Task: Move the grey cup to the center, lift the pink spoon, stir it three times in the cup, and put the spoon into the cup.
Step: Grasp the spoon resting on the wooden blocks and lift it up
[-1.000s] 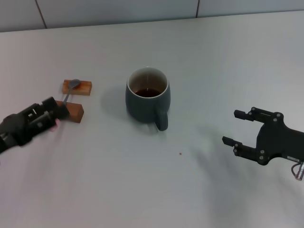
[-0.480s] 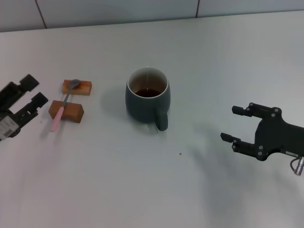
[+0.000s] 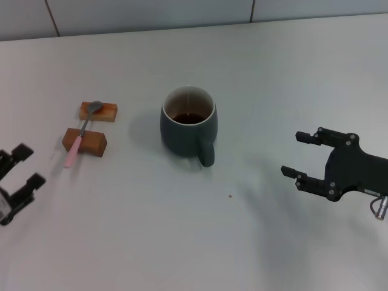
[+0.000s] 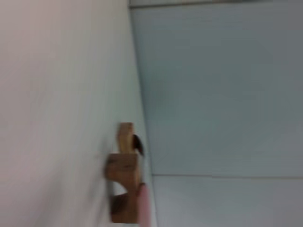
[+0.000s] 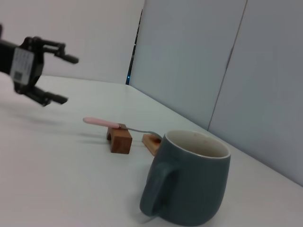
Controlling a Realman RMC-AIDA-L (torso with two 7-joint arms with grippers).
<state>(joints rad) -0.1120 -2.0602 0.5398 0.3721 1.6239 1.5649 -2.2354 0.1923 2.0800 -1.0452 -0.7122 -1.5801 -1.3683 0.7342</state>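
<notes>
Resting across two blocks (image 3: 91,126) at left of frame: spoon (image 3: 79,137), light, thin, slippery; pinch pink handle overhang. Cup (image 3: 188,125) centre, heavy, liquid inside. Left gripper (image 3: 17,179) lower left, right gripper (image 3: 306,159) lower right, both spread, empty.

Blue-grey cup (image 3: 188,126) with pale inside, pink-handled spoon (image 3: 79,136), brown wooden blocks (image 3: 85,142), black pincers (image 3: 306,157)
</notes>
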